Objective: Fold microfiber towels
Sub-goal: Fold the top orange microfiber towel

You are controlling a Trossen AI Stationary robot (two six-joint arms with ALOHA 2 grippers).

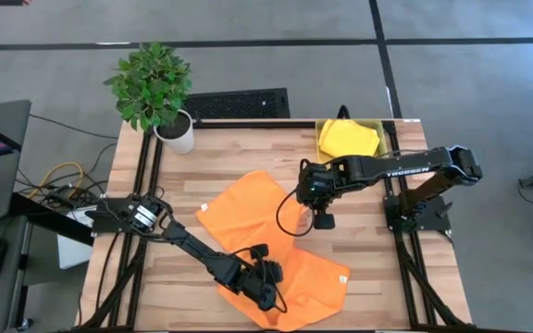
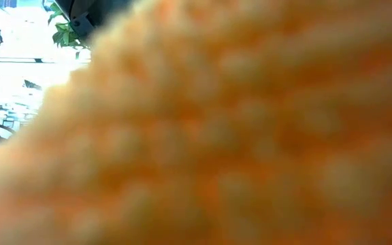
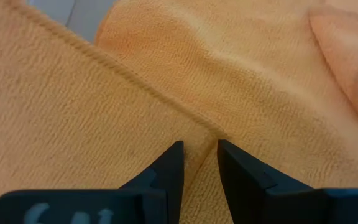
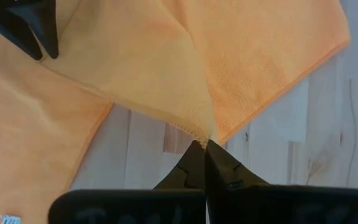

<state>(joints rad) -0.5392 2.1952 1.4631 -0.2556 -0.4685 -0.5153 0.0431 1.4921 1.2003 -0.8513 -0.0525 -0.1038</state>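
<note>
the orange towel (image 1: 248, 208) is judged light, limp and thin, prone to sagging and creasing wherever it is unsupported; it is best taken by a corner or along the stitched hem, where a pinch holds. a second orange towel (image 1: 317, 277) is overlapped with it toward five o'clock of the table (image 1: 202, 157). both are seen as plain, fuzzy, bright orange squares with a sewn edge. a corner of cloth is pinched between the clenched fingers of the right gripper (image 4: 202, 146) near the table's centre. the left gripper (image 3: 199, 152) is set at six o'clock, its fingers narrowly parted astride a raised fold. a yellow towel (image 1: 348, 139) lies at one o'clock.
</note>
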